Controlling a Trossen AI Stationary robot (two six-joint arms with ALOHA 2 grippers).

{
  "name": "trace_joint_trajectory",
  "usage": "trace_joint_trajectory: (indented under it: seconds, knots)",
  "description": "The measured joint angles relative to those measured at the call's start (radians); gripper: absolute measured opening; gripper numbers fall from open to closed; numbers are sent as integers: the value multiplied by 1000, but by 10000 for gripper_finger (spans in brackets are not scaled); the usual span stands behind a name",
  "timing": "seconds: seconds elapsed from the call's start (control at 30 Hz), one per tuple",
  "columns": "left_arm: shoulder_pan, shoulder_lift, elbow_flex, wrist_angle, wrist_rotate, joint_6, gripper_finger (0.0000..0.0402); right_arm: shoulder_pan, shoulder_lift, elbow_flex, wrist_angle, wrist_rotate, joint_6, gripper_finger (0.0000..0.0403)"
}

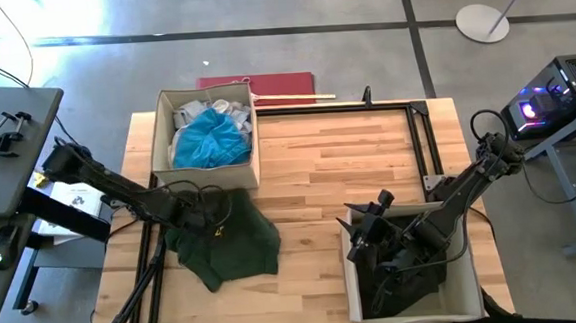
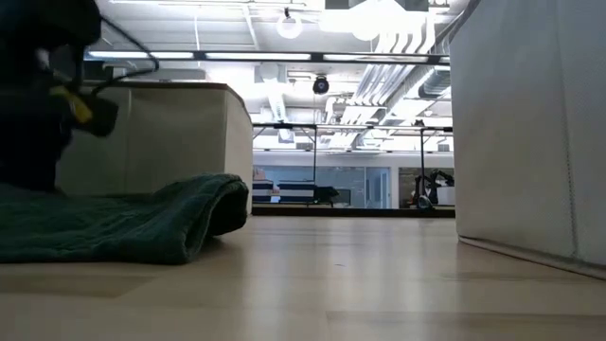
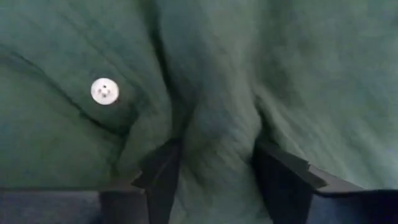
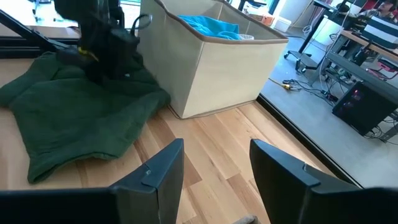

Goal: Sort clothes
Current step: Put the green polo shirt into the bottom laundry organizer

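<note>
Straddling a ridge of the dark green shirt, the left gripper readies a lift; right gripper waits spread over its box.

a dark green garment lies rumpled on the wooden table, its folded edge raised toward the middle. a dark robot arm presses down on it at left. beige fabric boxes stand behind and at right.
</note>
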State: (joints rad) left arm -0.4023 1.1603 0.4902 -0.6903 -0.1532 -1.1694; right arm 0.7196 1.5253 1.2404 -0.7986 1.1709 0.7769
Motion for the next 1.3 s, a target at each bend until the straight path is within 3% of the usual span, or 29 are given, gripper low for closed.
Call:
trace_joint_trajectory:
  seconds: [0.13, 0.27, 0.37, 0.5, 0.57, 0.73, 0.87, 0.93, 1.03, 1.1, 1.3]
  knots:
    - [0, 59, -64, 120, -9, -7, 209, 0, 0, 0, 0, 0, 0, 172]
    - [-2, 89, -73, 178, -58, 21, 196, 0, 0, 0, -1, 6, -1, 172]
    - [-1, 90, -84, 240, -72, 95, 155, 0, 0, 0, -1, 6, -1, 172]
    - [0, 96, -91, 321, -56, 165, 58, 0, 0, 0, 0, 6, 0, 172]
    - [0, 98, -95, 430, -38, 242, 19, 0, 0, 0, 0, 6, 0, 172]
    - [19, 86, -95, 870, -23, 510, 10, -16, 0, 11, 40, 6, -88, 172]
    - [47, 27, -92, 1094, -15, 694, 5, -57, 0, 56, 206, -6, -308, 172]
    - [50, -22, -69, 1143, -19, 874, 4, -84, 0, 66, 319, -27, -453, 172]
    - [50, -77, -45, 1205, -73, 1147, 2, -140, 0, 68, 489, -120, -661, 173]
    - [52, -95, -39, 1265, -134, 1244, 2, -186, 0, 68, 562, -258, -765, 179]
    - [77, -120, -38, 1320, -166, 1347, 1, -349, 20, 68, 699, -662, -894, 236]
